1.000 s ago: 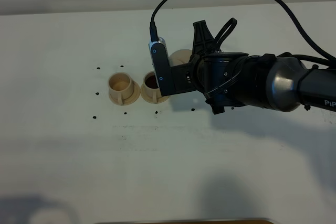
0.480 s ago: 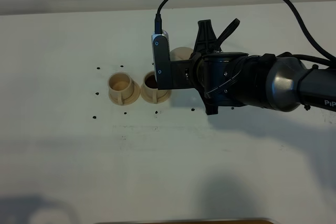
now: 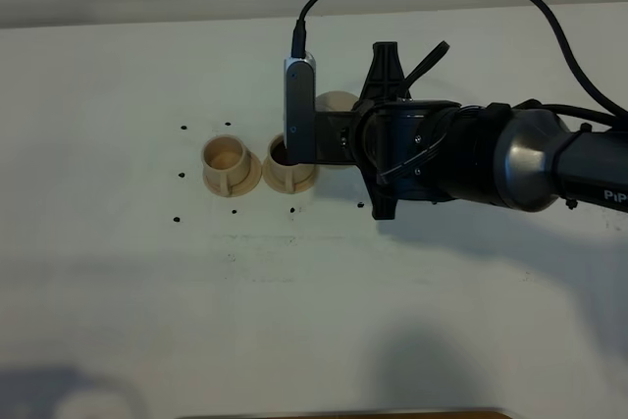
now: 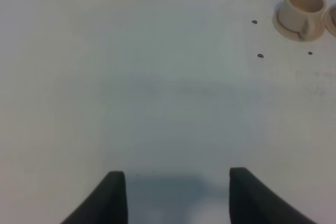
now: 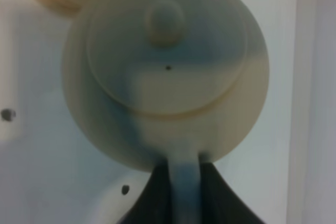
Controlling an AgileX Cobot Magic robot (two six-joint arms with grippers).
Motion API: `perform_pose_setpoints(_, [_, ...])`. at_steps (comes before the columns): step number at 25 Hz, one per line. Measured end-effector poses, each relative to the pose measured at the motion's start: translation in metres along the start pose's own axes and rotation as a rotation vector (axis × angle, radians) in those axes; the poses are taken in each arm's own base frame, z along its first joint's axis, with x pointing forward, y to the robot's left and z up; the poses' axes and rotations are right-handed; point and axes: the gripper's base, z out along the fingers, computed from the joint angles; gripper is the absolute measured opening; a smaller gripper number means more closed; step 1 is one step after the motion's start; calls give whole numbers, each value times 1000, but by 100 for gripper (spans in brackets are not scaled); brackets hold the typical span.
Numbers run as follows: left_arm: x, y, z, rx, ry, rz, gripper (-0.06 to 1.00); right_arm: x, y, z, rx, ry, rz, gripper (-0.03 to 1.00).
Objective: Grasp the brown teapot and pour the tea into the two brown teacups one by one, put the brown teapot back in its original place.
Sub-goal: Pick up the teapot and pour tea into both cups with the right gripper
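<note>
Teapot: the brown teapot (image 3: 337, 102) sits in the right arm's grip toward the far side of the white table (image 3: 294, 301), just beside the right teacup. From the right wrist view its lid (image 5: 167, 61) and knob (image 5: 164, 22) face the camera. Whether it is lifted clear of the table I cannot tell.
Right gripper: the right gripper (image 5: 184, 184) is clamped on the teapot's loop handle (image 5: 184, 171), with a dark finger (image 5: 149, 198) pressed against each side.
Left gripper: the left gripper (image 4: 176, 198) has its fingers (image 4: 110, 198) spread apart with nothing between them. It hangs over bare table, well apart from the cups.
Right teacup: the right teacup (image 3: 285, 174) stands on its saucer, partly behind the arm's wrist camera (image 3: 299, 110), with dark tea (image 3: 280, 152) inside.
Left teacup: the left teacup (image 3: 229, 164) stands on its own saucer just beside the other cup, and its inside looks pale.
Table marks: small black dots (image 3: 183, 129) ring the cups.
</note>
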Motion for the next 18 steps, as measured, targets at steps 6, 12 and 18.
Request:
perform_pose_setpoints(6, [0,0,0,0,0,0,50,-14,-18,-17,69,-34,4,8])
perform_pose_setpoints(12, [0,0,0,0,0,0,50,-30,-17,-28,88,-75,-21,8])
perform_pose_setpoints(18, [0,0,0,-1,0,0,50,-35,-15,-34,16,-54,180,8])
